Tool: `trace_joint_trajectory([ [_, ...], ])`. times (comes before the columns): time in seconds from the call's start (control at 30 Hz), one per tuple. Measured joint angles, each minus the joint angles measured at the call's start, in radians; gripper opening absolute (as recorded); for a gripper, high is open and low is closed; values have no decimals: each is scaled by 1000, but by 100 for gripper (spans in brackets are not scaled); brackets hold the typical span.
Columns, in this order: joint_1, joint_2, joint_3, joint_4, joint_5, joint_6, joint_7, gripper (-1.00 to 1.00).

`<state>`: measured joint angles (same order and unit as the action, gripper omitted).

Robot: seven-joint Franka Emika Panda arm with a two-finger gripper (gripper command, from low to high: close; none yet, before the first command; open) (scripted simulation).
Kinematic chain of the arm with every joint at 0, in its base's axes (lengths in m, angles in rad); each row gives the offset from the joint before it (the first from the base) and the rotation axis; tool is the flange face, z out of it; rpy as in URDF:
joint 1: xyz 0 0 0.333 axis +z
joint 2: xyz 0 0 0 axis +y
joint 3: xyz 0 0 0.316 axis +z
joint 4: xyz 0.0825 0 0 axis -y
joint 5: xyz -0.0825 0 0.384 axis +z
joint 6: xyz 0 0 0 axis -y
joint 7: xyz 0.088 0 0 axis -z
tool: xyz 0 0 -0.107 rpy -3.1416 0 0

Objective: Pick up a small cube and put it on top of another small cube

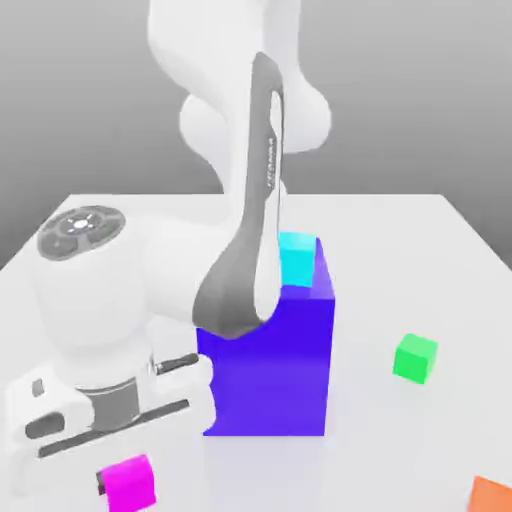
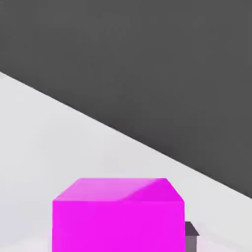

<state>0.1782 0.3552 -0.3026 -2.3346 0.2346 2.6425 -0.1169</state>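
Cyan cube [image 1: 297, 259] atop the blue-violet block [image 1: 268, 362], green cube [image 1: 415, 358] near, orange cube [image 1: 490, 497].

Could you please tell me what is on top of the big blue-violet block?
A small cyan cube rests on top of the big blue-violet block. The robot arm covers part of the top, so whether anything else sits there cannot be seen.

Exterior view facing arm and table, hand view close, magenta cube [image 1: 130, 485] [image 2: 118, 224] shared

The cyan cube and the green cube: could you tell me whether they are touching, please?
Apart: the exterior view shows the cyan cube up on the blue block, the green cube off beside it.
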Motion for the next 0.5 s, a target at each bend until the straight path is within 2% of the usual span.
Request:
trace_joint_trajectory([
  [0.27, 229, -231, 197, -241, -111, 28, -36, -100],
  [0.4, 450, -387, 313, -387, -199, 54, -45, -100],
  [0.5, 512, -499, 364, -493, -233, 58, -75, -100],
])
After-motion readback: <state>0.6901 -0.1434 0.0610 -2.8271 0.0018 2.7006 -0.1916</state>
